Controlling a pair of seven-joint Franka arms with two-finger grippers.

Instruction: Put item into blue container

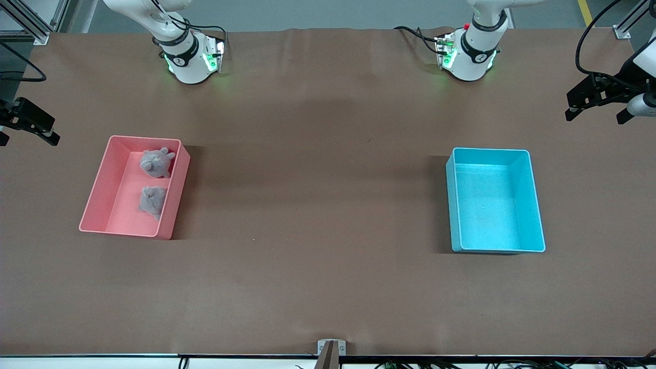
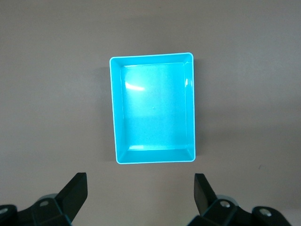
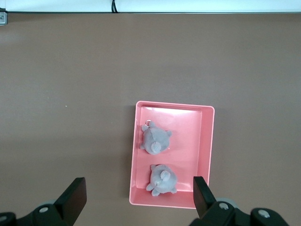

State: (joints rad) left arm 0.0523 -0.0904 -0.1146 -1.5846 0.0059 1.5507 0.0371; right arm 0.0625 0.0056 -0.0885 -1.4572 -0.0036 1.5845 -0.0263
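Observation:
The blue container [image 1: 489, 150] [image 2: 151, 54] stands empty toward the left arm's end of the table. Two grey plush toys lie in a pink bin [image 1: 145, 137] [image 3: 174, 104] toward the right arm's end. One toy [image 1: 156, 163] [image 3: 162, 180] lies farther from the front camera than the other toy [image 1: 152, 201] [image 3: 155, 140]. My left gripper [image 1: 597, 115] [image 2: 140, 188] hangs high over bare table beside the blue container, open and holding nothing. High over the pink bin's edge hangs my right gripper [image 1: 28, 136] [image 3: 139, 190], open too, with nothing held.
Brown table [image 1: 318, 215] stretches wide between the two bins. The arm bases [image 1: 189, 56] [image 1: 469, 51] stand along the edge farthest from the front camera. A small bracket [image 1: 330, 351] sits at the nearest edge.

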